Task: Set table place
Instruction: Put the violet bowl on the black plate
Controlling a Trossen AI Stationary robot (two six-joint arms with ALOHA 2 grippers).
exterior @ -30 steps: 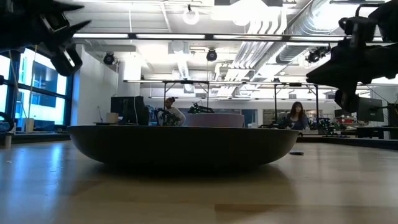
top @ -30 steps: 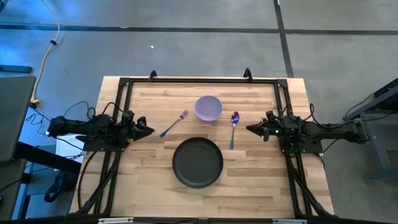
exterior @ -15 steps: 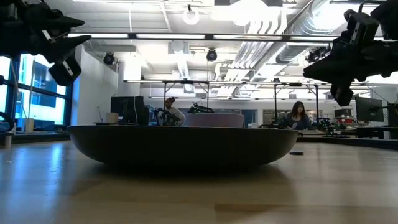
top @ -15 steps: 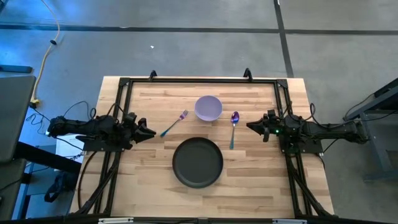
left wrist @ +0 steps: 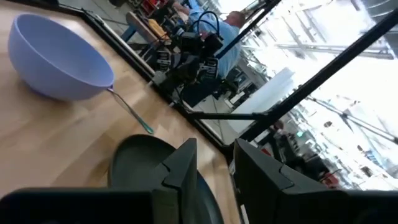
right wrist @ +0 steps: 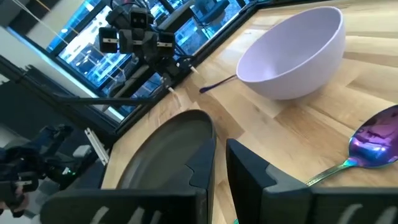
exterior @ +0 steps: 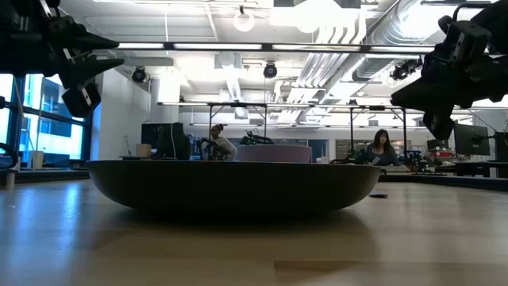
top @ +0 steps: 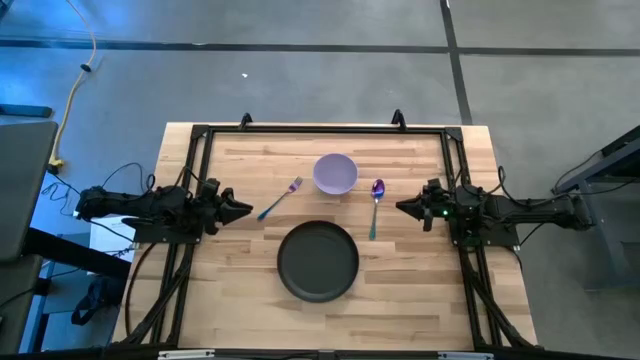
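The round black plate (top: 318, 262) lies flat on the near middle of the table (top: 420, 290). Behind it, the lavender bowl (top: 335, 172) stands upright. The purple-and-teal fork (top: 280, 198) lies flat to the bowl's left, and the purple-and-teal spoon (top: 375, 208) lies flat to its right. My left gripper (top: 247, 208) hovers open just left of the fork's handle end. My right gripper (top: 400, 207) hovers partly open just right of the spoon. The left wrist view shows the left gripper (left wrist: 214, 149) facing the bowl (left wrist: 56, 59). The right wrist view shows the right gripper (right wrist: 221, 149) beside the spoon's bowl (right wrist: 373, 140).
A black rail frame (top: 320, 130) runs along the table's far, left and right sides, under both arms. Bare wood lies left and right of the plate. In the low view, the plate (exterior: 238, 187) fills the foreground, and people sit at desks far behind the table.
My left gripper has edged a little toward the table's right, nearer the fork's handle. The plate, bowl, fork and spoon lie where they were.
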